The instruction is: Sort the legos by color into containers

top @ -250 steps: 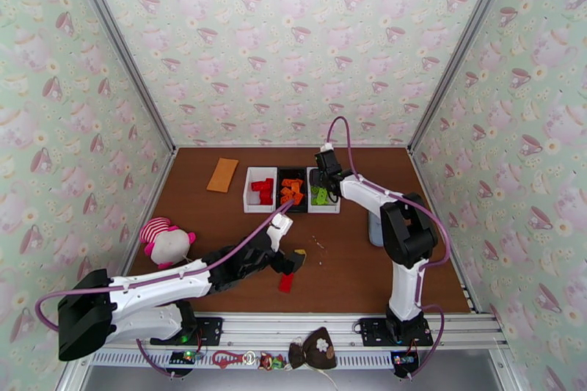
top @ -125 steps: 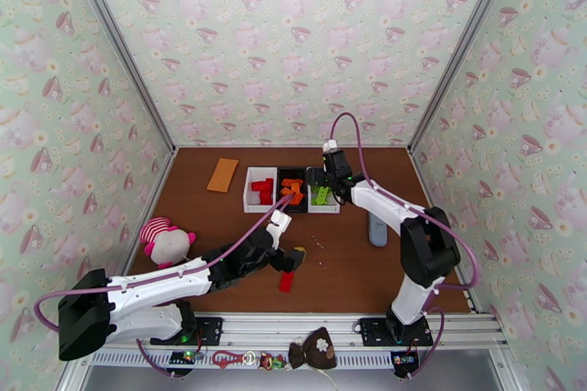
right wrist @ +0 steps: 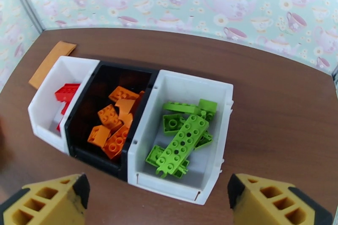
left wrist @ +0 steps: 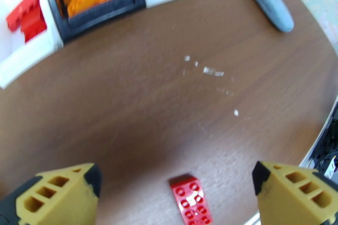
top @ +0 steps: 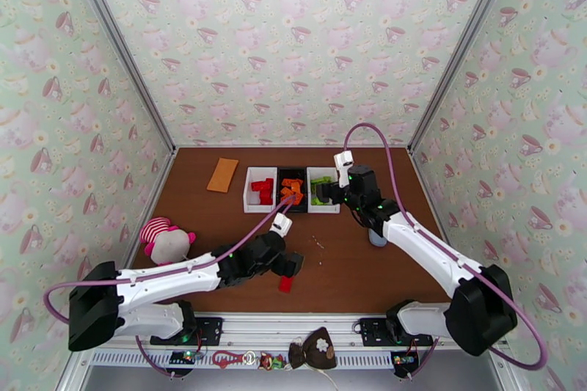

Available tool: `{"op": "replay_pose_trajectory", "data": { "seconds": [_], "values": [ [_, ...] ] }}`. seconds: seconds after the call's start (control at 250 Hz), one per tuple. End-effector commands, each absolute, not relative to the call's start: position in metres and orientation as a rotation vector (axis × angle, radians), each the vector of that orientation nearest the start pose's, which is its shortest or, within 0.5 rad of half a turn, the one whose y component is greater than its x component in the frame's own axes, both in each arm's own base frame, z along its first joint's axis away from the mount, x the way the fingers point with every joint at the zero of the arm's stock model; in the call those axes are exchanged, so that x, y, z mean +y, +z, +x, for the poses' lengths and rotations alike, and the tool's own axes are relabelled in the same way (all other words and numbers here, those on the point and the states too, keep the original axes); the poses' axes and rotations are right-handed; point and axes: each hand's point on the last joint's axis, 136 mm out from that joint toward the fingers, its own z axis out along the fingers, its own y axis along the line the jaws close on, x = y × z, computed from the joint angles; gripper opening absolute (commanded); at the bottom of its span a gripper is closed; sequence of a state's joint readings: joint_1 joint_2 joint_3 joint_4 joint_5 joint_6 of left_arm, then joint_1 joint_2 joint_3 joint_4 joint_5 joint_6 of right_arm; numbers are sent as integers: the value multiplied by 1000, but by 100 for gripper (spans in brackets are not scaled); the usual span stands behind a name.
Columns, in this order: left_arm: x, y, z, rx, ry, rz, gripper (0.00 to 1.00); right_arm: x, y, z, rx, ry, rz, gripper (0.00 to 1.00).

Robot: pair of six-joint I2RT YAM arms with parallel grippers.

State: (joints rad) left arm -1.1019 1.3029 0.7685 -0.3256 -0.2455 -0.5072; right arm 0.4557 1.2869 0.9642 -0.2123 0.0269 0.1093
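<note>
Up in the overhead view, spotted the left gripper (top: 290,265) hanging wide open right over a lone red lego (top: 285,284) on the brown table (top: 352,268), near the front edge. Saw three bins touching in a row further back: left white bin (top: 258,207) with red legos (top: 261,185), black bin (top: 292,169) with orange legos (top: 293,187), right white bin (top: 323,209) with lime green legos (top: 318,182). Caught the right gripper (top: 327,194) by the right white bin, jaws spread, holding nothing. Also noticed an orange card (top: 221,174) left of the bins, a striped plush toy (top: 166,240) near the left wall, and a grey oblong thing (top: 376,239) partly under the right arm.

Down on the left wrist cam, got both yellow fingers (left wrist: 59,194) far apart in the bottom corners, the lone red lego lying studs-up between them, touching neither. Made out a few white specks (left wrist: 211,71) on the wood mid-frame.

Over on the right wrist cam, found the yellow fingers (right wrist: 270,200) spread wide and empty, looking down on all three bins. Lime green legos piled in the right white bin, one long piece lying on top.
</note>
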Motion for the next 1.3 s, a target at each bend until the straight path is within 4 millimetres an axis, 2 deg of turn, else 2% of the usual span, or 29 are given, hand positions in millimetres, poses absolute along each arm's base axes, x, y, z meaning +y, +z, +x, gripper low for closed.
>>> {"op": "replay_pose_trajectory", "data": {
  "seconds": [0.0,0.176,0.356,0.748,0.884,1.072,1.144,1.156,1.22,1.296],
  "values": [
    [-285,97,184,2474,-352,567,100,176,214,350,2108,331,-436,92],
    [-287,78,171,2577,-249,605,100,172,203,339,2127,338,-433,93],
    [-291,62,162,2663,-169,642,96,176,204,333,2107,399,-415,96],
    [-296,37,157,2731,-120,665,87,170,192,334,2106,382,-371,96],
    [-298,29,156,2752,-103,671,81,169,193,334,2104,376,-375,95],
    [-295,19,154,2777,-62,681,65,168,191,333,2112,364,-380,94],
    [-293,16,152,2786,-47,687,56,168,192,333,2112,365,-381,94],
    [-300,22,155,2774,-73,682,54,169,192,333,2111,365,-382,94],
    [-302,23,156,2771,-75,683,47,169,191,333,2110,368,-387,94],
    [-302,24,156,2771,-82,692,32,168,191,332,2107,367,-387,94]
  ]
}}
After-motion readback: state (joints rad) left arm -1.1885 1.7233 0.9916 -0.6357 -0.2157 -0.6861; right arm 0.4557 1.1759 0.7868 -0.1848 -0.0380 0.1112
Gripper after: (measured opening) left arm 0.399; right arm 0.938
